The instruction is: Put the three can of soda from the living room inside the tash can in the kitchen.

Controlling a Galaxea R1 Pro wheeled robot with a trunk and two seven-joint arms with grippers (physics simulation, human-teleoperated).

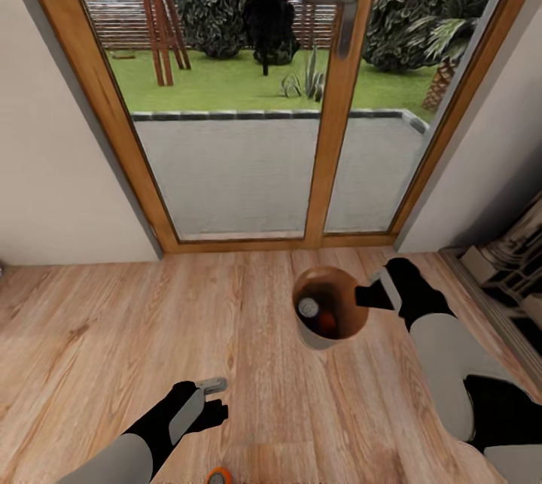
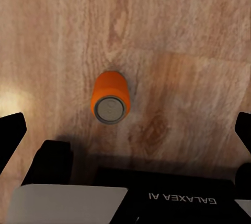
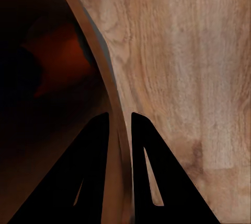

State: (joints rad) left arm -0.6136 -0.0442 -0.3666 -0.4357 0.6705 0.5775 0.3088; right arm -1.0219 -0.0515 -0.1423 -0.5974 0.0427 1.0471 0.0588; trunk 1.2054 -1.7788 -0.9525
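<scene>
Jaws of the left gripper (image 2: 125, 130) are spreading wide above a small orange soda can (image 2: 110, 98) standing on the light wood floor (image 1: 90, 333) at bottom centre. Farther up, right gripper (image 3: 119, 117) jaws are pinching the rim of the pale grey tapered bin (image 1: 329, 308), cans inside, before wood-framed glass doors (image 1: 331, 92).

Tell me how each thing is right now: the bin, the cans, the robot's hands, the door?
Trash can: held off the floor, two cans inside.
Orange can: standing upright on the wood floor.
Left gripper: open, above that can.
Right gripper: shut on the bin's rim.
Glass doors: closed.
</scene>
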